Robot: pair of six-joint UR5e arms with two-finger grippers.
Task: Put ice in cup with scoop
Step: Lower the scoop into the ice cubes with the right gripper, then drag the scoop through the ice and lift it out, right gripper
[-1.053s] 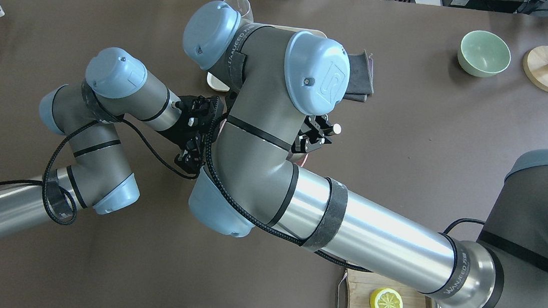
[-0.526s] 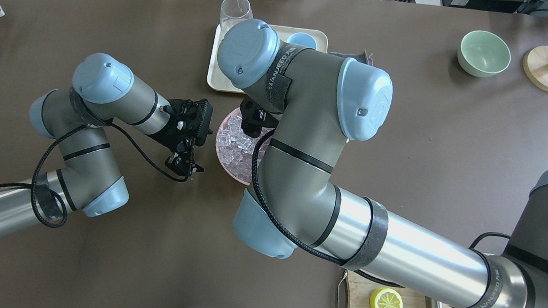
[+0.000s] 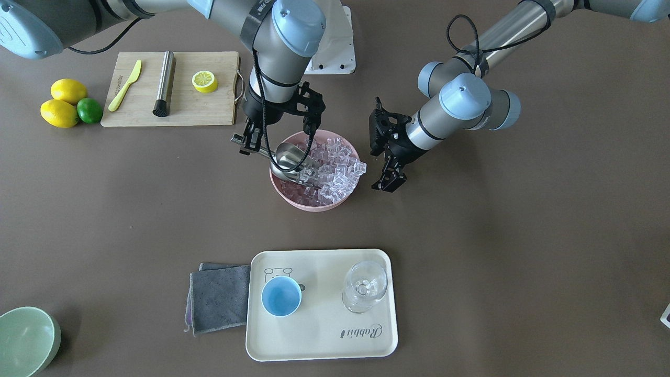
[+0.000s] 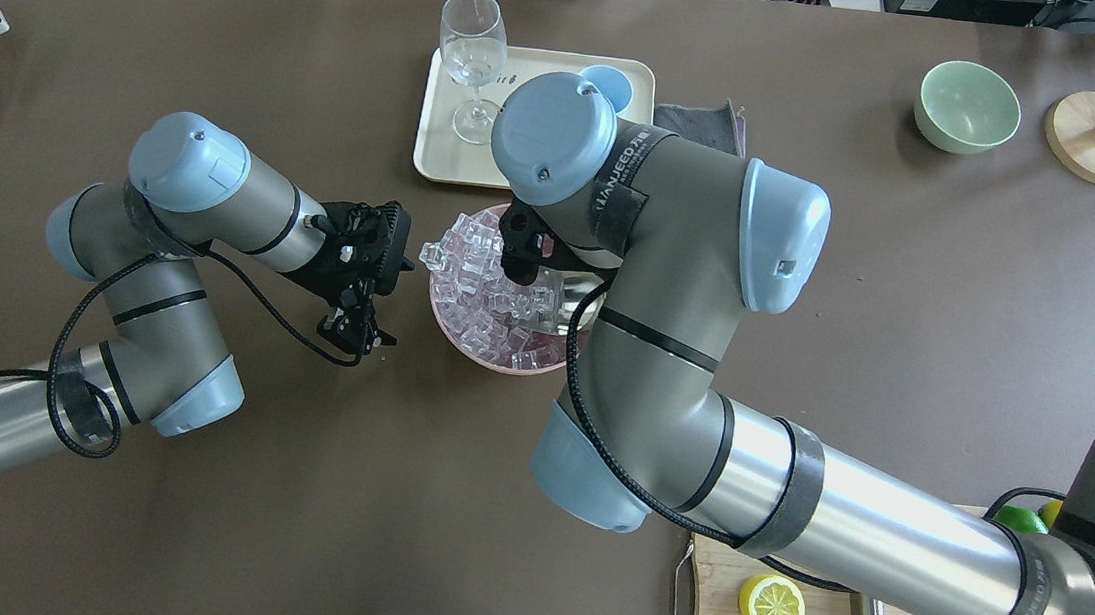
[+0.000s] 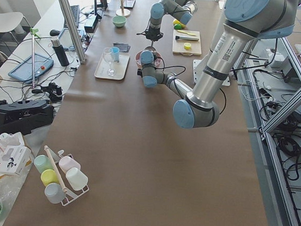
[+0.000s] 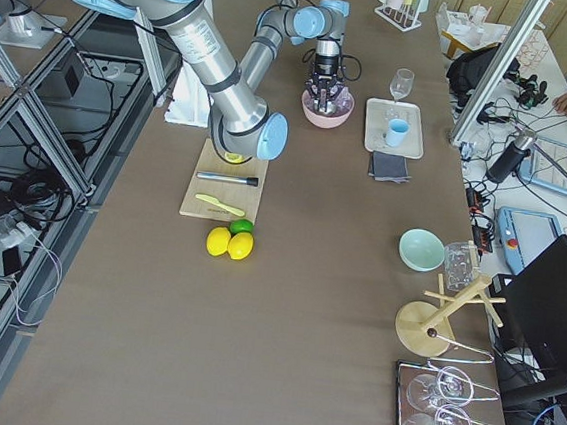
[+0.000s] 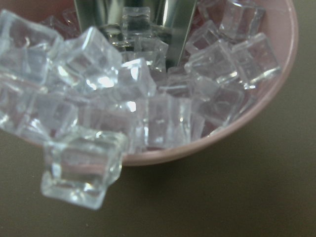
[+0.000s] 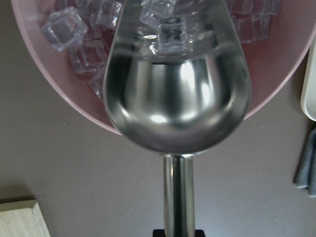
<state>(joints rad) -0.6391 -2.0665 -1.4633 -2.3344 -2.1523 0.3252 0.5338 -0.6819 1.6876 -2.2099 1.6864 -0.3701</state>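
The right end effector (image 3: 253, 145) is clenching the scoop (image 3: 287, 156) by its thin, stiff handle, the proper hold. Its mouth is sitting among slippery, light ice (image 3: 337, 167) in the pink bowl (image 3: 314, 206). The cup (image 3: 281, 296) is standing on the tray (image 3: 366, 343), well apart.

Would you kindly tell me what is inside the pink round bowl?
Clear glassy ice cubes heap inside the pink round bowl, and the shiny steel scoop is dug into them. The bowl's floor is covered by ice and cannot be seen.
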